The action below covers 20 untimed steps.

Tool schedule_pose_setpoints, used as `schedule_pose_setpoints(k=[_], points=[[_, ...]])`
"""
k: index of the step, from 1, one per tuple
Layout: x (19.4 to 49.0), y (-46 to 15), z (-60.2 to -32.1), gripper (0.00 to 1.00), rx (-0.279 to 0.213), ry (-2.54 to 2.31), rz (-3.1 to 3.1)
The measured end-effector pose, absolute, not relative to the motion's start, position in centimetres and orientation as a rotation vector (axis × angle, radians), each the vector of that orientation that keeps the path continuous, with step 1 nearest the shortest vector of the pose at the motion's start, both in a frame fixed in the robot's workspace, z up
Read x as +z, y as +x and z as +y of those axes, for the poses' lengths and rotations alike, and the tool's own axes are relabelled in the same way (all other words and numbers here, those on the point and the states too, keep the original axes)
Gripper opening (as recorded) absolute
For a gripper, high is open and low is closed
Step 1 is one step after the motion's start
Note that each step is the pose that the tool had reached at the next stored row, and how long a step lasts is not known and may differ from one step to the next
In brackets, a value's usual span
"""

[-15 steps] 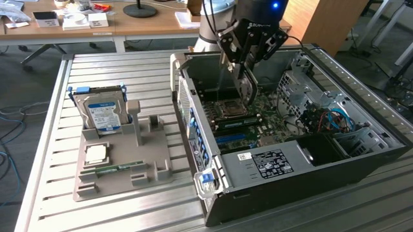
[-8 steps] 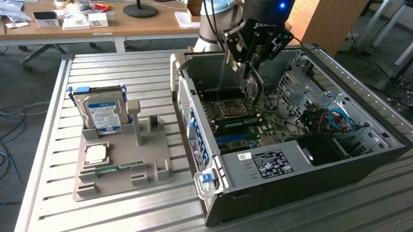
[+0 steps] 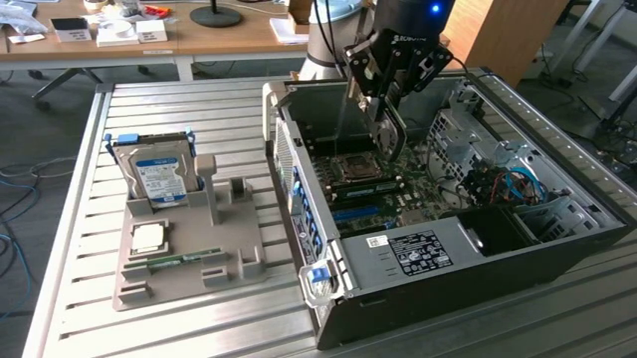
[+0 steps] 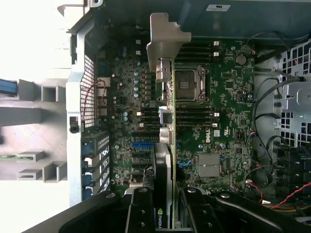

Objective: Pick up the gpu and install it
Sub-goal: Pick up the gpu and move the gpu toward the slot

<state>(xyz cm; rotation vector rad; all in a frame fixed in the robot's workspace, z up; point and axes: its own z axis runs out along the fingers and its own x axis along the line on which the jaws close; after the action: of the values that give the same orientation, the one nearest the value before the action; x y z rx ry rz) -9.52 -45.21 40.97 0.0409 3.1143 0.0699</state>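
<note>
One pincer (image 4: 167,208) hangs straight down over the case (image 3: 478,283), clamped on the gpu (image 4: 163,165).

gpu (image 4: 165,160): matt black plastic shroud; bracket (image 4: 163,39) pale, dull sheet metal.
Computer case (image 3: 557,246): dark painted metal, low sheen. Inside it, motherboard (image 4: 233,97): dark green, slightly glossy.
Beside the case: table (image 3: 199,104) of ribbed brushed aluminium; holder (image 3: 179,280) of matt grey plastic; hard drive (image 3: 154,175) of bare metal with a glossy blue label.
</note>
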Motion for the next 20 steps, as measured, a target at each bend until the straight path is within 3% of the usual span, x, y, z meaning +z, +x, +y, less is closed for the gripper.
schedule_pose_setpoints(k=[20], points=[[41.0,-6.6,-45.2,0.27,0.070,0.041,3.114]])
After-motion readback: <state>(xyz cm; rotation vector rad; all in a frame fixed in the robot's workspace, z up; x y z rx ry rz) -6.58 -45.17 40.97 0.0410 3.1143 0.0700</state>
